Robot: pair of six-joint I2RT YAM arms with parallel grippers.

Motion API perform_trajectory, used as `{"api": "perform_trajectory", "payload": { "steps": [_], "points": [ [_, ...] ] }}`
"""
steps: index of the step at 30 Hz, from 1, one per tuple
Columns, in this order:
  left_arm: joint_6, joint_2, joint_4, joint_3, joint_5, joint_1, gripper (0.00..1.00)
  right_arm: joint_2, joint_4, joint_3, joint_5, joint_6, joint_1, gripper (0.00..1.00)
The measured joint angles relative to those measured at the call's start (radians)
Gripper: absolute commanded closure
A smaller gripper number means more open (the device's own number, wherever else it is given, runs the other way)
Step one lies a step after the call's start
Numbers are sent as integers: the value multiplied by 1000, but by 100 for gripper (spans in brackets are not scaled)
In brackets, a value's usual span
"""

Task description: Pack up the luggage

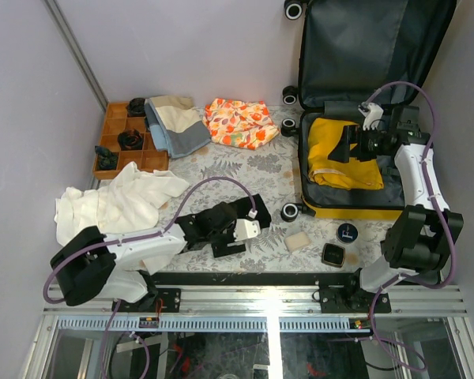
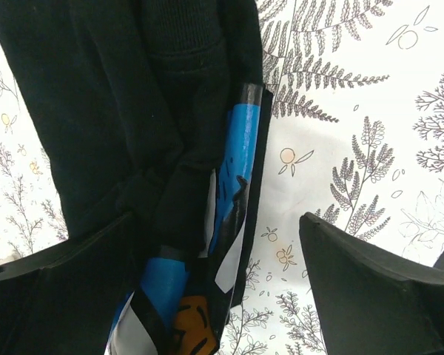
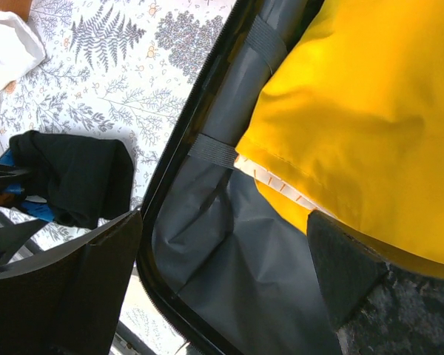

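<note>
The luggage [image 1: 355, 212] lies open at the right, its lid [image 1: 371, 47] standing up and its dark lining [image 3: 237, 251] exposed. A folded yellow garment [image 1: 332, 158] [image 3: 370, 111] rests in the base. My right gripper [image 1: 351, 146] [image 3: 226, 218] hovers open over that base with nothing between its fingers. On the table near the front lies a black garment [image 1: 249, 207] [image 2: 163, 111] with a blue and orange print. My left gripper [image 1: 225, 237] [image 2: 216, 222] stands open around its end: the cloth lies against the left finger [image 2: 66, 296], and the right finger [image 2: 370, 296] is clear of it.
An orange compartment tray [image 1: 114, 118] holding dark items sits at the back left. Beside it are a beige and blue towel [image 1: 174, 122] and a floral orange cloth [image 1: 238, 122]. A white cloth [image 1: 114, 201] lies at the left. A tan block [image 1: 298, 241] and two black tins [image 1: 345, 234], one round and one square, sit near the front.
</note>
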Motion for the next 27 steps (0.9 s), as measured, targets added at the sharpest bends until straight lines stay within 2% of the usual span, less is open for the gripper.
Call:
{"api": "perform_trajectory", "payload": {
  "steps": [2,3,6,10,13,15,20,21,27],
  "points": [
    [2,5,1,0,-1,3,2,-1,0,-2,0,0,7,1],
    [4,0,6,-2,-5,5,2,-2,0,-3,0,0,10,1],
    [25,-27,45,-37,-25,6,10,-4,0,-3,0,0,14,1],
    [84,-16,116,-89,-72,6,38,-9,0,-3,0,0,14,0],
    [119,25,165,-92,-107,15,50,-26,2,-11,0,0,14,1],
    [126,39,180,-90,-118,20,67,-43,1,-20,0,-1,14,0],
    [124,47,167,-60,-90,63,97,-64,6,-21,0,0,14,0],
    [123,47,148,-46,-73,82,100,-68,10,-23,0,-2,14,0],
    [105,55,-70,114,117,238,100,-172,93,-137,-7,-30,23,0]
  ]
}}
